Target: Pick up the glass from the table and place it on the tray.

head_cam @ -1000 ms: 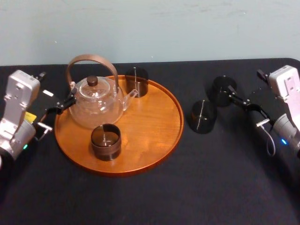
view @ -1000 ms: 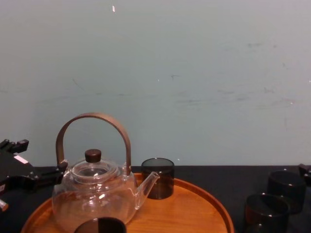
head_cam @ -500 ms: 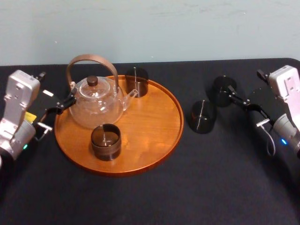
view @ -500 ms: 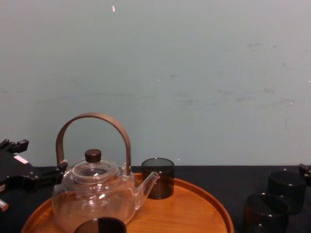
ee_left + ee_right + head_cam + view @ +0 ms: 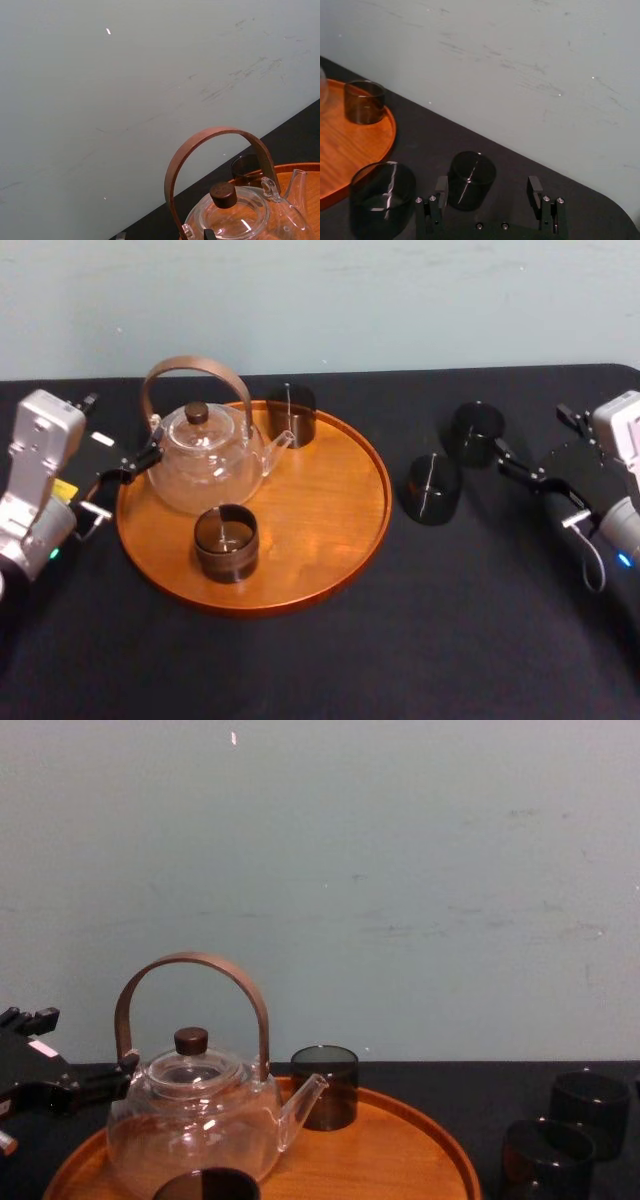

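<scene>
Glass (image 5: pixel 476 433) on bench (image 5: pixel 420 640), right of tray (image 5: pixel 340 530), second glass (image 5: pixel 434 488) just beside. Right claw (image 5: pixel 488 186) wide open, empty, just short of it. Looks like approach step. Your next move: ease forward, straddle, close. Left claw (image 5: pixel 150 453) parked by teapot (image 5: pixel 205 465).

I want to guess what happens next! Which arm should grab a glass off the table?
Right. The right end effector, open, faces the farther glass, with the nearer glass close beside. The left end effector sits beyond the tray, beside the teapot.
</scene>
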